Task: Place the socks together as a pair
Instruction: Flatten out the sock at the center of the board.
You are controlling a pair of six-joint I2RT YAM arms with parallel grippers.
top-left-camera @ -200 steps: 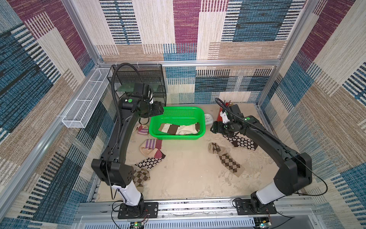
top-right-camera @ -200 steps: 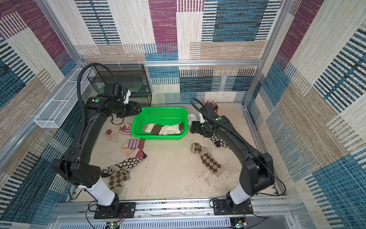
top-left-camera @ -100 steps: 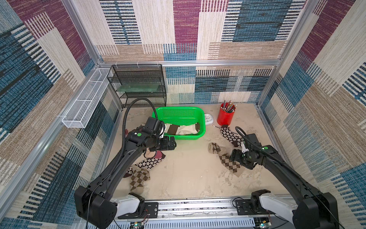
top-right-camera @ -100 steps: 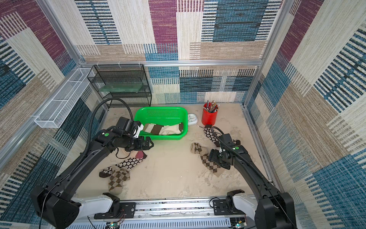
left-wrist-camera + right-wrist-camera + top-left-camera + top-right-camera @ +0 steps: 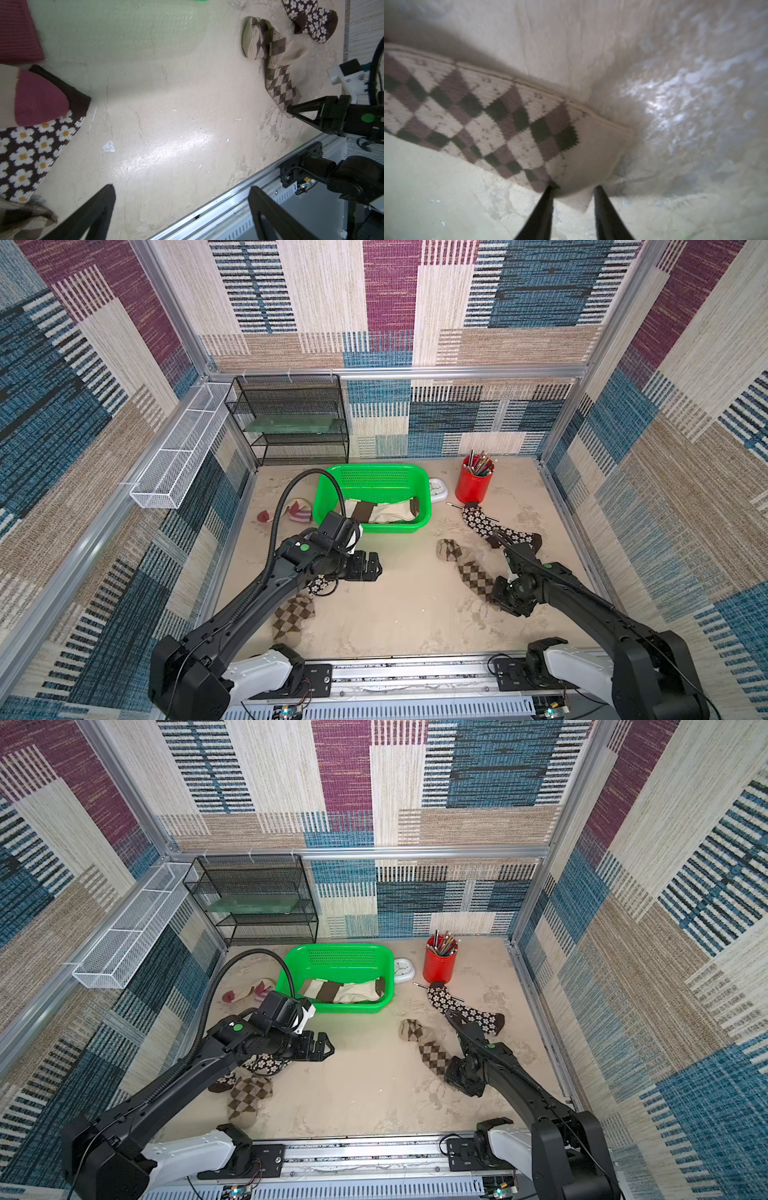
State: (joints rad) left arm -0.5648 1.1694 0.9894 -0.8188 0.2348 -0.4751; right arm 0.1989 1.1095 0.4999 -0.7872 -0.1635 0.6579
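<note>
As far as shows, two argyle socks (image 5: 471,576) (image 5: 293,612), perhaps two daisy socks (image 5: 446,1002) (image 5: 266,1064).

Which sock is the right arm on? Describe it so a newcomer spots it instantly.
From the green basket, look nearer the robot, on its right side: the argyle sock lies there, cuff between the fingers of the right gripper. It is tan with brown diamonds, unlike the dark daisy sock behind it; its twin lies by the left arm.
</note>
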